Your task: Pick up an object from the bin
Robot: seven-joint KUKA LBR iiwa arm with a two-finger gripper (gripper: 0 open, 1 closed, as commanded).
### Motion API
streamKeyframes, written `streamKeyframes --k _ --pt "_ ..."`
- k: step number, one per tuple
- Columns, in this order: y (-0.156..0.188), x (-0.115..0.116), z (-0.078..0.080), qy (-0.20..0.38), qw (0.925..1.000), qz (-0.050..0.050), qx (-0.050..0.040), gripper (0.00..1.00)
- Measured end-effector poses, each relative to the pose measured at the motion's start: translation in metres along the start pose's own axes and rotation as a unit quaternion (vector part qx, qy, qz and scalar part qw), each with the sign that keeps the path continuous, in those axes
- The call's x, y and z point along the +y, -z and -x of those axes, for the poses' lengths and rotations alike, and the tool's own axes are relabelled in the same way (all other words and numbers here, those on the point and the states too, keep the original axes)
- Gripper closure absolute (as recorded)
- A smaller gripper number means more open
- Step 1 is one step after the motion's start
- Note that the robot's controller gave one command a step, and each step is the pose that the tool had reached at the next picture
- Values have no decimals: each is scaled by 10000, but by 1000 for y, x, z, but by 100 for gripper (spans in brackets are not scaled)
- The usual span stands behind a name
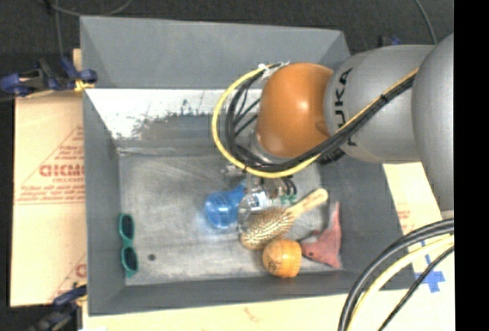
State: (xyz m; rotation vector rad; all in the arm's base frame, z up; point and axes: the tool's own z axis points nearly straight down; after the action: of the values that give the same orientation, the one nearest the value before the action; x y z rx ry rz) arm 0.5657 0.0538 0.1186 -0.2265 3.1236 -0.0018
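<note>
— Where is the hand (256, 196)?

— Low in the middle of the bin (153, 161), under the arm's orange cover. I cannot tell how far open it is, or whether it has hold of anything.

— What lies nearest?

— A blue clear plastic thing (221, 211), just beside it towards the bin's left wall. A wooden hairbrush (275, 221) lies just below it. An orange ball (281, 258) and a red scrap (327, 243) sit by the front edge.
</note>
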Motion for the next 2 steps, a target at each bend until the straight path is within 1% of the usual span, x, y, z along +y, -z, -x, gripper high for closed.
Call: streamKeyframes --k 1,2 --pt "-40 -34 -1 421 9991 11 -16 0" --pt "-14 -10 6 -431 9991 10 34 0"
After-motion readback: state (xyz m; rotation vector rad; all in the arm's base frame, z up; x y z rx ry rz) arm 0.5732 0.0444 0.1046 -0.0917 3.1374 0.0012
